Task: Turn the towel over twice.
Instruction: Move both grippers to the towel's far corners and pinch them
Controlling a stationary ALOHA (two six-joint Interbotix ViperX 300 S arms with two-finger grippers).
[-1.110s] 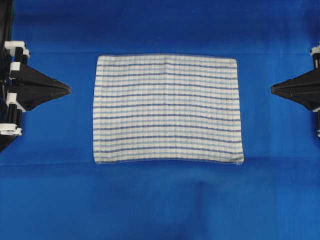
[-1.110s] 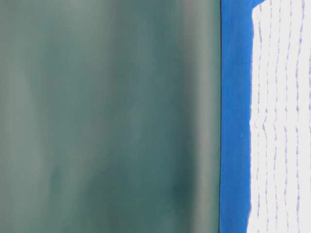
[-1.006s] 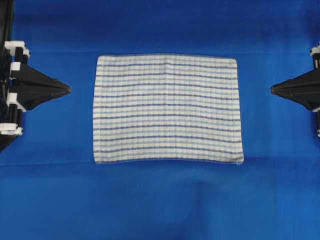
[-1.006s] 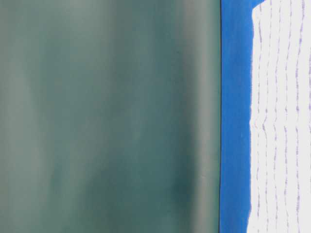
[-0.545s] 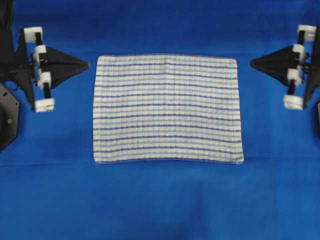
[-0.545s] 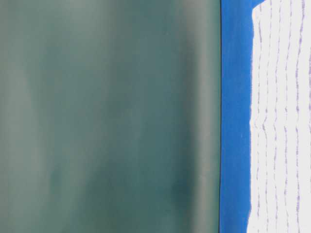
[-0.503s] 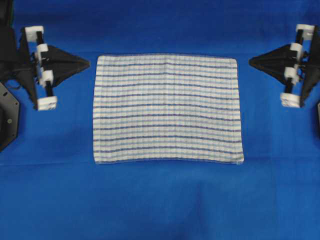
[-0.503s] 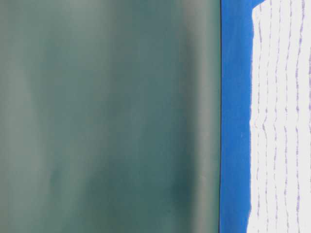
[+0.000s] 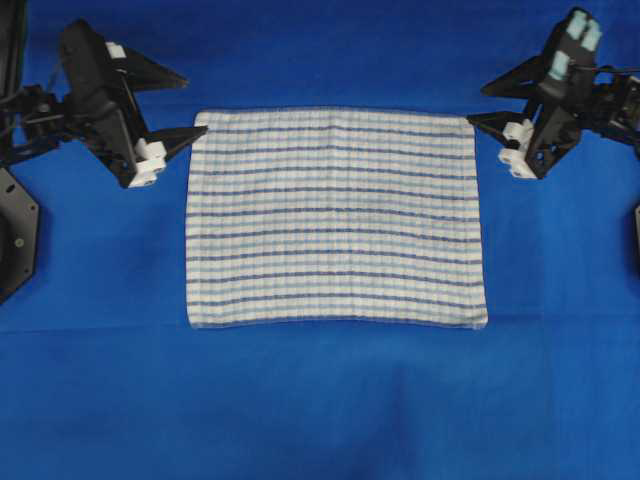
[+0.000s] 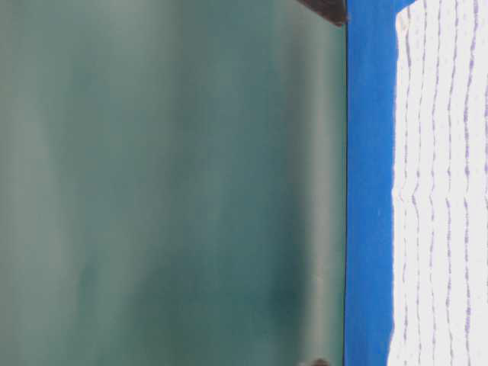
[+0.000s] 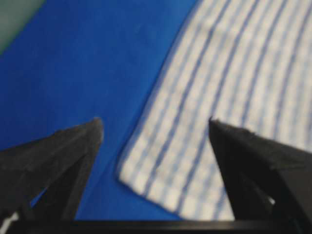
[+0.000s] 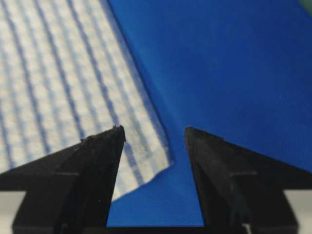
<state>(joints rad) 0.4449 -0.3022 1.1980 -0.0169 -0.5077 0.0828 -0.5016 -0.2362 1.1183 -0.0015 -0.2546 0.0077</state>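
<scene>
Evidently the large rectangular white woven towel with thin dark-blue and light-blue stripes (image 9: 335, 217) lies spread flat on the blue-covered desk (image 9: 320, 400) so that both far corners are free to be pinched at once. The left end effector (image 9: 190, 105) stands released with its black fingers spread, the near-side towel corner lying just ahead between them, and the right end effector (image 9: 478, 104) is likewise released, straddling the opposite corner. Neither touches the cloth yet, so I judge the first flip has not begun.
</scene>
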